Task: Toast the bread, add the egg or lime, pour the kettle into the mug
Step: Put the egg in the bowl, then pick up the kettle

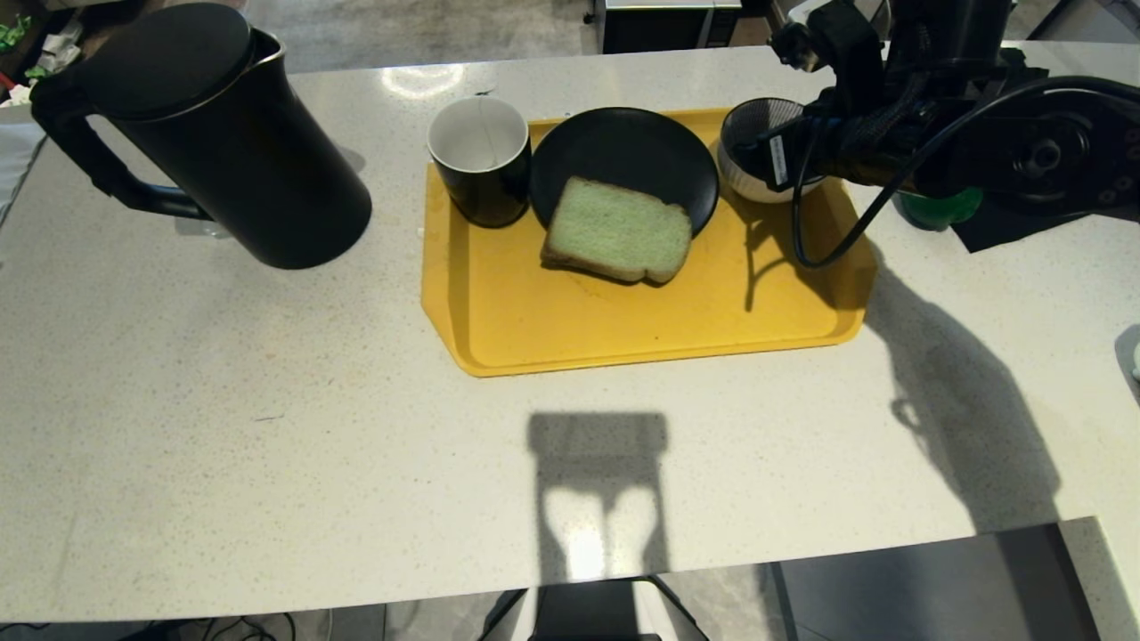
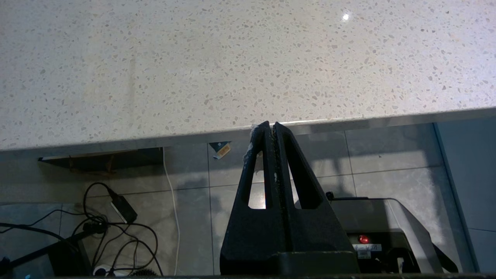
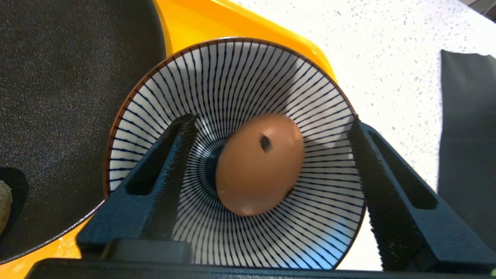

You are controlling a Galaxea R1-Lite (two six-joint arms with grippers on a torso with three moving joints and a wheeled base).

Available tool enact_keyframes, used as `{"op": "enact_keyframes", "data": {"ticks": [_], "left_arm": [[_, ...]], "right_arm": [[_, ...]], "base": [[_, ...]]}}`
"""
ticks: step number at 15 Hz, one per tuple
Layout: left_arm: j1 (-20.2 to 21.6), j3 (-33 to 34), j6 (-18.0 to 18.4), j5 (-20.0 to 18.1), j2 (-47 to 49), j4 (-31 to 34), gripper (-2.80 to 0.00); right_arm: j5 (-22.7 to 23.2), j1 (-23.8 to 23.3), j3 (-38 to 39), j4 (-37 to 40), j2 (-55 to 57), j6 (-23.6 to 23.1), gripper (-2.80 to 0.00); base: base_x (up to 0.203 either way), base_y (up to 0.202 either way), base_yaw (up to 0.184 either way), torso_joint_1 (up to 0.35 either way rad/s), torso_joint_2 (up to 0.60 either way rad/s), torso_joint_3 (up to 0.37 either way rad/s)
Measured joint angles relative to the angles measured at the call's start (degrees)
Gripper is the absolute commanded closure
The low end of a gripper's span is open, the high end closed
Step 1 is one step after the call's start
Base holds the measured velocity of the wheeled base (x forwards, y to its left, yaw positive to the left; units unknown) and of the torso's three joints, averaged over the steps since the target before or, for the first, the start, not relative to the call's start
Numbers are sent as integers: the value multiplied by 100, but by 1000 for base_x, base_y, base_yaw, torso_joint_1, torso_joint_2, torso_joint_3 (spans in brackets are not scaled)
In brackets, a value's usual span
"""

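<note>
The brown egg (image 3: 255, 170) with a dark spot lies in the blue-and-white striped bowl (image 3: 232, 73). My right gripper (image 3: 271, 118) hangs open over that bowl, one finger on each side of the egg, neither touching it. The pale green bread (image 1: 619, 230) rests half on the black plate (image 1: 623, 142), half on the yellow tray (image 1: 623, 329). The black mug (image 1: 481, 160), white inside with a string, stands on the tray's far left corner. The black kettle (image 1: 223, 133) stands on the counter to the left. The lime (image 1: 940, 209) shows only as a green patch behind my right arm. My left gripper (image 2: 270, 124) is shut and empty above the counter edge.
The striped bowl (image 1: 757, 182) sits on the tray's far right corner under my right arm (image 1: 891, 133). A black cloth (image 1: 997, 227) lies on the counter right of the tray. The white speckled counter (image 1: 267, 427) stretches towards me. Cables lie on the floor (image 2: 116, 217) below.
</note>
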Motion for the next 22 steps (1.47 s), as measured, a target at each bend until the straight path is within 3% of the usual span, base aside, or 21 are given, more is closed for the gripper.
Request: {"op": "enact_keyframes", "data": {"ticks": [11, 16, 17, 22], "left_arm": [[0, 0, 0, 0, 0, 1, 0], [0, 0, 0, -2, 0, 0, 0], [0, 0, -2, 0, 0, 0, 0], [0, 0, -2, 0, 0, 0, 0]], "right_arm": [[69, -41, 28, -315, -587, 102, -280], [82, -44, 181, -306, -1209, 699, -280], [85, -44, 310, -307, -1376, 776, 0], [92, -49, 1721, -592, -2502, 928, 0]], "base": [[0, 0, 0, 0, 0, 0], [0, 0, 0, 0, 0, 0], [0, 0, 0, 0, 0, 0], [0, 0, 0, 0, 0, 0]]}}
